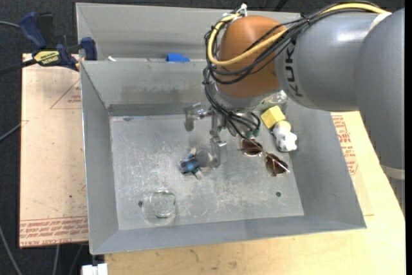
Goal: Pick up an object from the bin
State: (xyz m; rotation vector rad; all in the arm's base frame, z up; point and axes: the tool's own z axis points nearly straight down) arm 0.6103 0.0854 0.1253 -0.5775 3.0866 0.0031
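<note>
Camera view shows our gripper [205,142] spread open and empty, the small blue-black piece [191,165] just beside its nearer fingertip, so we should centre over that piece before lowering and closing.

1. A small gadget [190,165] lies near the middle of the bin [129,138] floor.
2. A round cup [159,204] sits near the front left corner.
3. Sunglasses [264,156] lie toward the right wall, with a block [272,116] and a lumpy toy [284,137] just behind them.
</note>
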